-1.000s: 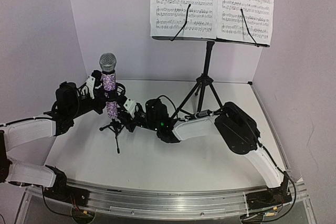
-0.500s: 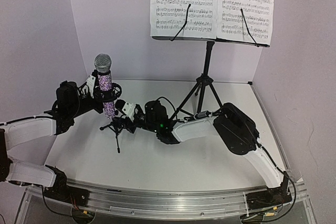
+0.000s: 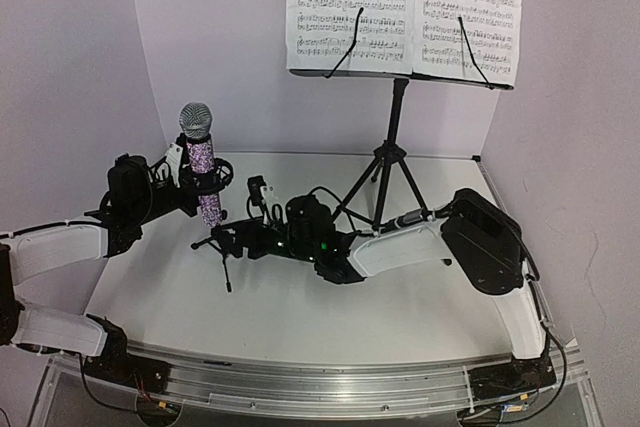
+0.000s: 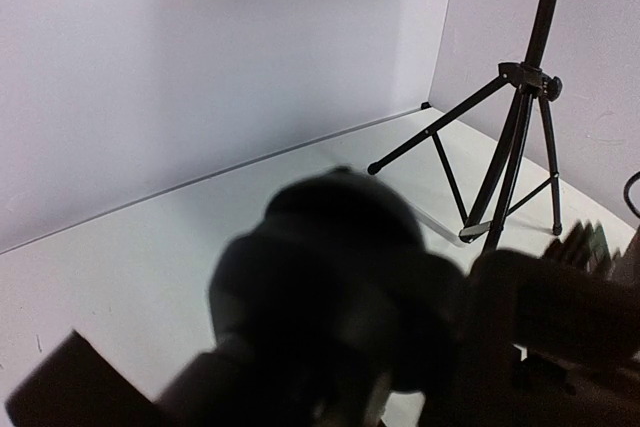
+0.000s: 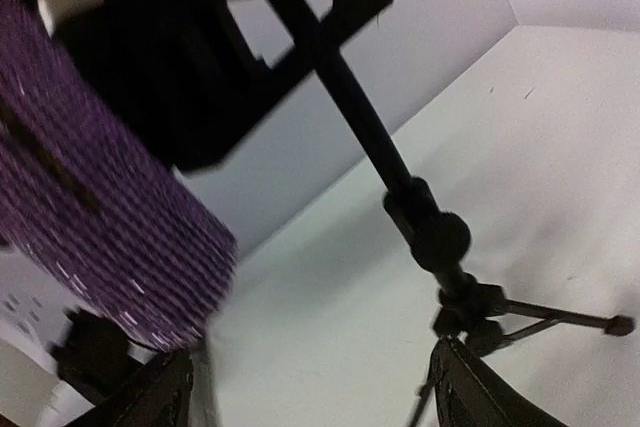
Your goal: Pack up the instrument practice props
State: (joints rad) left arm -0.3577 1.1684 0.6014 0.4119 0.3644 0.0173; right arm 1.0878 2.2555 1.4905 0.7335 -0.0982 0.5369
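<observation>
Setting: a white table (image 3: 400,297) in a corner of pale lilac walls.
Microphone (image 3: 203,159): at the left of the table, raised off it. Its long axis is near upright, the grey mesh head on top and tipped slightly left, the purple handle pointing down.
Left arm: reaches in low from the left edge, its forearm about level. The left gripper (image 3: 195,185) is closed on the thin upper part of the mic stand, beside the handle.
Mic stand (image 3: 222,252): just below the microphone, feet on the table. Its shaft leans up to a black clip beside the handle.
Right arm: stretched low and leftward across the table. The right gripper (image 3: 245,217) has its fingers spread wide, the shaft in front of them and nothing held.
Backdrop: the music stand (image 3: 390,162) is at the rear with the sheet-music pages (image 3: 350,7) upright on its desk.
</observation>
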